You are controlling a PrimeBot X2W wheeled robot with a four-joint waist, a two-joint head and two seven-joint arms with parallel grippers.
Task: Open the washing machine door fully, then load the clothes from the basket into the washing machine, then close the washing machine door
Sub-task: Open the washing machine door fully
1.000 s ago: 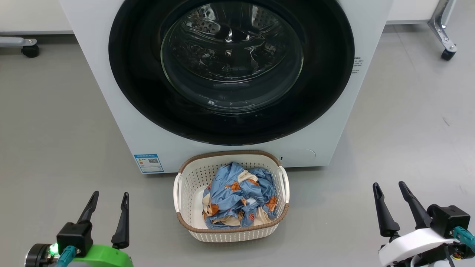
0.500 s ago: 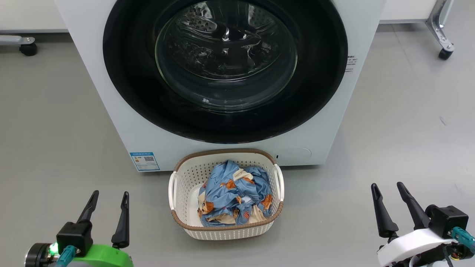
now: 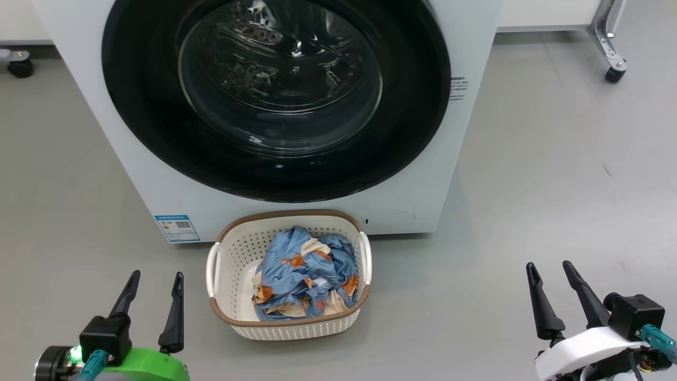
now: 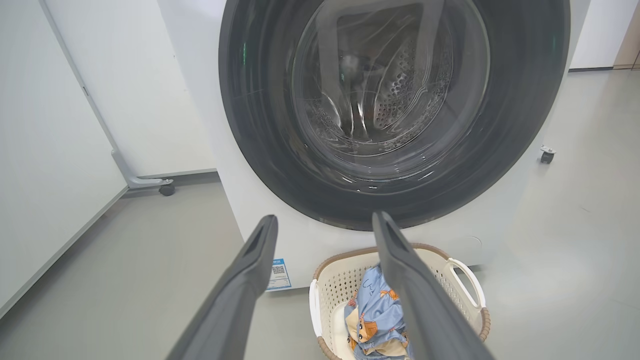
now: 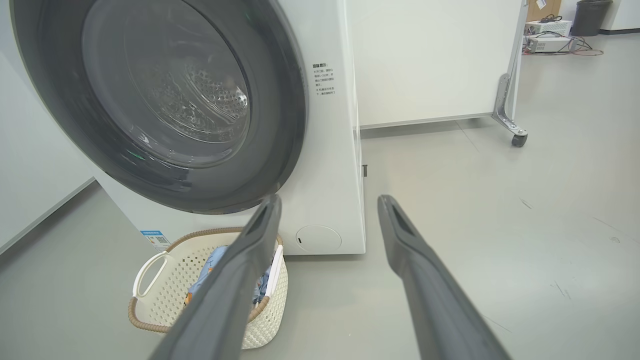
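Flanking the basket (image 3: 288, 329) of clothes (image 3: 304, 275), the left gripper (image 3: 158, 275) and right gripper (image 3: 548, 265) gaped empty — the washer door (image 3: 137, 106) behind stood closed.

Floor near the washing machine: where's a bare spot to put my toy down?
Bare floor lies right of the washing machine, and between the basket and the right gripper. More lies left of the basket, between the blue label and the left gripper. It is crowded below the door, where the basket of clothes stands close to the machine.
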